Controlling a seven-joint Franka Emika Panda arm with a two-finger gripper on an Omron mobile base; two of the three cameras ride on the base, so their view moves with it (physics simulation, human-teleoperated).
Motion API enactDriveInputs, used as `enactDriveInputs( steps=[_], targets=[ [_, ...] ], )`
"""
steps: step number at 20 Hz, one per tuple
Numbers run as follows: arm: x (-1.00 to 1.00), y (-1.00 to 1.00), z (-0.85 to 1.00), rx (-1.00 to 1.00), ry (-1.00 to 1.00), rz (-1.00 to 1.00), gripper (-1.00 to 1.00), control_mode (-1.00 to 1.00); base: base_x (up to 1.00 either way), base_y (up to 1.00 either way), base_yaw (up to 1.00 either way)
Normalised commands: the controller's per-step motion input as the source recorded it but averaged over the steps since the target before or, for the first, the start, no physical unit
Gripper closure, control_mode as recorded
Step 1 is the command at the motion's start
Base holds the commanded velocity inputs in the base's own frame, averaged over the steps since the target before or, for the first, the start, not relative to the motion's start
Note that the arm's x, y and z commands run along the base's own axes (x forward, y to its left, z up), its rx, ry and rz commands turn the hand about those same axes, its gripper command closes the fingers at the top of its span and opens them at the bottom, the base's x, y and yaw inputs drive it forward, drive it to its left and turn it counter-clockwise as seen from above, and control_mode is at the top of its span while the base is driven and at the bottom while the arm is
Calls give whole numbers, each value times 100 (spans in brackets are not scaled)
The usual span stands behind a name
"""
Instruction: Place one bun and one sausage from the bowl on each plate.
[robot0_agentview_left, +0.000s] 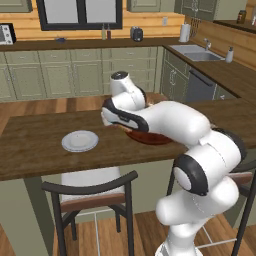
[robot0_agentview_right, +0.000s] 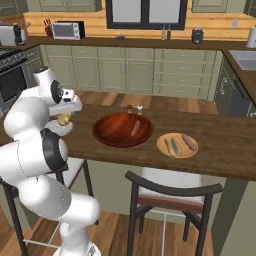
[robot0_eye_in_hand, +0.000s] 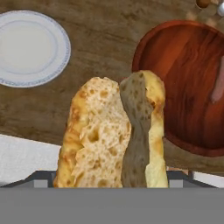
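Hand view: a split bun (robot0_eye_in_hand: 113, 135) sits between the fingers, which are spread wide and clamped on it, so it is held above the bench (robot0_eye_in_hand: 105, 48) between the pale plate (robot0_eye_in_hand: 30, 48) and the bowl (robot0_eye_in_hand: 183, 83).

Progress, judged from how things lie: the tan-orange plate (robot0_agentview_right: 177, 145) already carries a bun (robot0_agentview_right: 172, 146) and a sausage (robot0_agentview_right: 189, 142), so that half looks done. The pale plate is bare; it needs the bun now in hand, then a sausage.

Containers: the bowl holds one sausage (robot0_agentview_right: 135, 128) on its inner slope; I can make out nothing else in it. In the left base view the arm covers much of the bowl (robot0_agentview_left: 150, 137), and the pale plate (robot0_agentview_left: 80, 141) lies well apart to its left.
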Motion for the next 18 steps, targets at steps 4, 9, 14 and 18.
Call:
enactDriveInputs(
  steps=[4,9,14,18],
  targets=[
    [24,100,-24,14,6,5,100,-100,0,0,0],
    [19,76,-45,20,0,1,100,-100,0,0,0],
    [53,58,-41,18,-1,0,100,-100,0,0,0],
    [67,52,-14,4,0,-4,100,-100,0,0,0]
  ],
)
